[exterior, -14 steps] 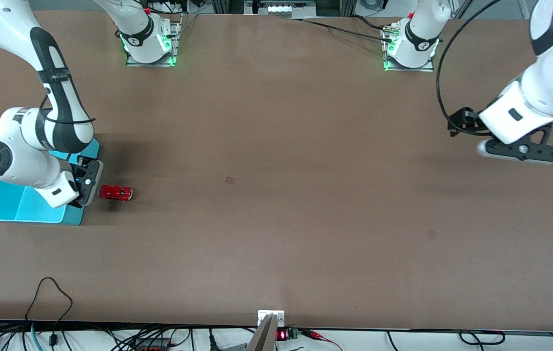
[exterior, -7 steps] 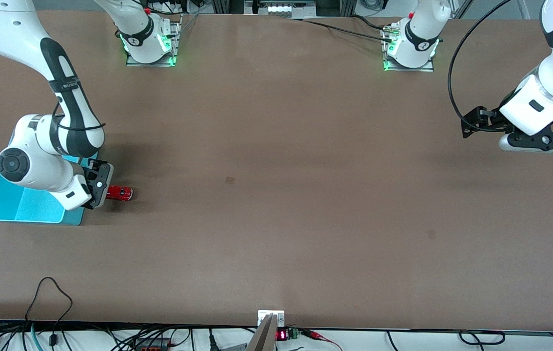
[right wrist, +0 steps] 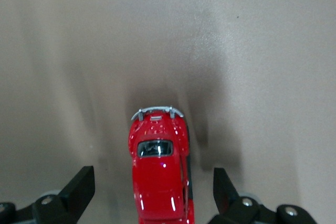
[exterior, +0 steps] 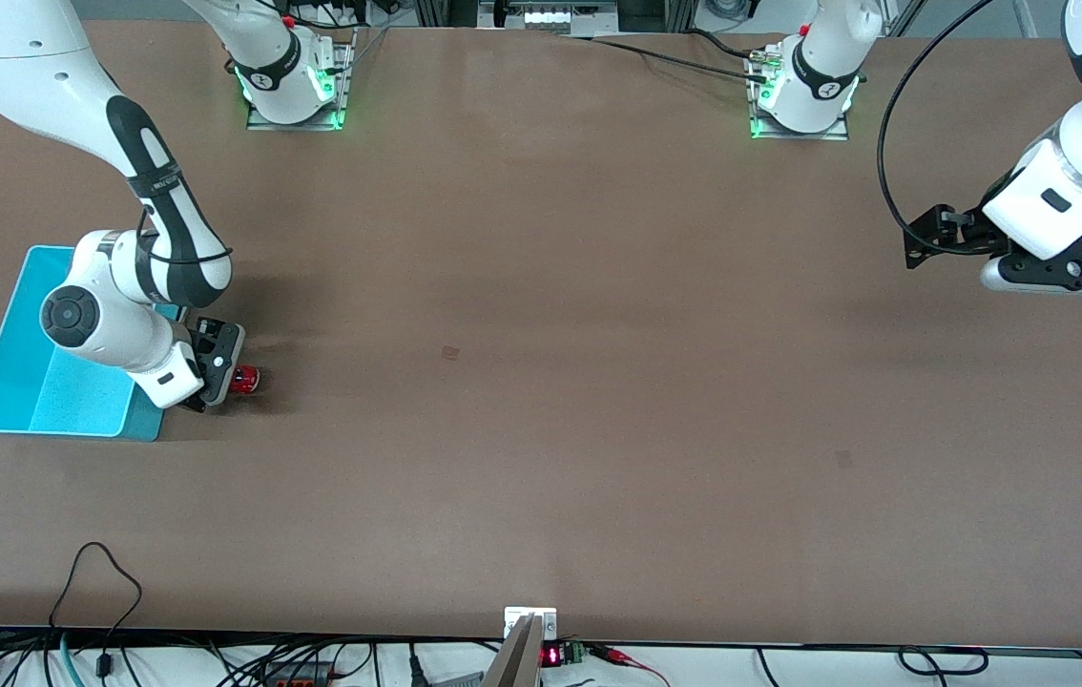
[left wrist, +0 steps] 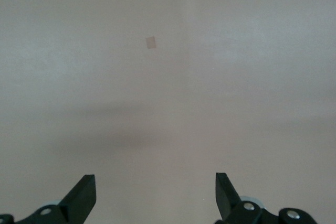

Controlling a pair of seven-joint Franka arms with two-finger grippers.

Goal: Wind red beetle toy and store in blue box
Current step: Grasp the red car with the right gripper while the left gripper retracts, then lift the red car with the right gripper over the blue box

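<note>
- Resting on the surface (exterior: 541, 382) at the right arm's end, the blue box (exterior: 16, 382) stands empty.
- Left gripper (left wrist: 155, 198) waits over bare surface, jaws wide, holding nothing.
- Right gripper (right wrist: 153, 195): jaws spread, straddling but not touching.
- Red beetle toy (right wrist: 159, 171) sits just beside the box; centre it, descend squarely, close on its flanks.

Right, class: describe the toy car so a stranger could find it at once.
Start at the blue box toward the right arm's end of the table. Beside it on the brown table, under the right tool, sits the red car: tiny, glossy, the only red thing there.
</note>
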